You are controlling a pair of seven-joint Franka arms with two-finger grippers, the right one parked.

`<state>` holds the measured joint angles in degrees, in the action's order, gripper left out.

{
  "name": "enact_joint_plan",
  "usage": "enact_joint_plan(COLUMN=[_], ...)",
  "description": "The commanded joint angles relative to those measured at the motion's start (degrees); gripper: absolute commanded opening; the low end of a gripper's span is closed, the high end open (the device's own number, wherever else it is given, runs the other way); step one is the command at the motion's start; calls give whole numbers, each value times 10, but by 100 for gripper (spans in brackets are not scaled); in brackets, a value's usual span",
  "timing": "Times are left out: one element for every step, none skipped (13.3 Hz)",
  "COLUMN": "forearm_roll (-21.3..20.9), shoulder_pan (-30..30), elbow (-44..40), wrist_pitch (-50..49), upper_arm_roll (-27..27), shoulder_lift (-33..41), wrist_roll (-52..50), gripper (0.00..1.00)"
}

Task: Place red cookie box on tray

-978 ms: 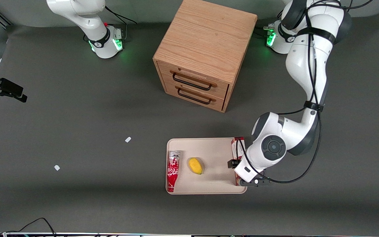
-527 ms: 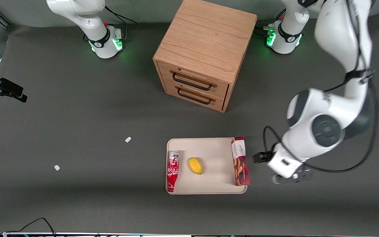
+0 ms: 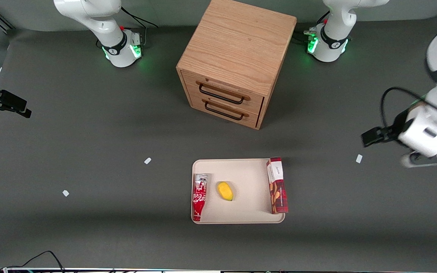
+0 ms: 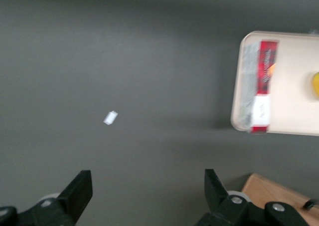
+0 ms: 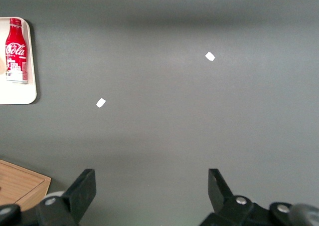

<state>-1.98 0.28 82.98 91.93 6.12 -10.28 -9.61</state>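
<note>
Tool (image 4: 144, 193) spread apart and empty, well away from one tray (image 3: 241, 167) bearing one red cookie box (image 3: 277, 185)

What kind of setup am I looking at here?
Probably a robot lab bench: a dark mat table with arm bases bolted on, a wooden drawer cabinet, and a tray holding the cookie box. The tool hangs open above bare mat.

Dark-red cookie box (image 3: 277, 185) with white end panel and tan pictures; cream-beige tray (image 3: 241, 216); beside it, black-fingered gripper (image 4: 144, 198) over dark grey table (image 3: 89, 132)
</note>
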Motion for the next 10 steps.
enact_joint_plan(forearm_roll=[8,8,8,8,8,8,8,9,9,9], shoulder_pan=[24,29,30,31,31,30,30,30,30,29], elbow=[125,140,150,153,153,152,152,152,151,151], wrist_pitch=[21,17,10,5,-3,-11,-14,-13,-13,-11], upper_arm_roll=[-7,-8,-8,-8,-8,-7,-7,-7,-7,-7], shoulder_lift=[109,132,147,160,167,173,175,175,175,174], wrist_roll=[66,81,85,85,86,86,86,95,104,105], gripper=[100,100,100,100,100,100,100,100,100,100])
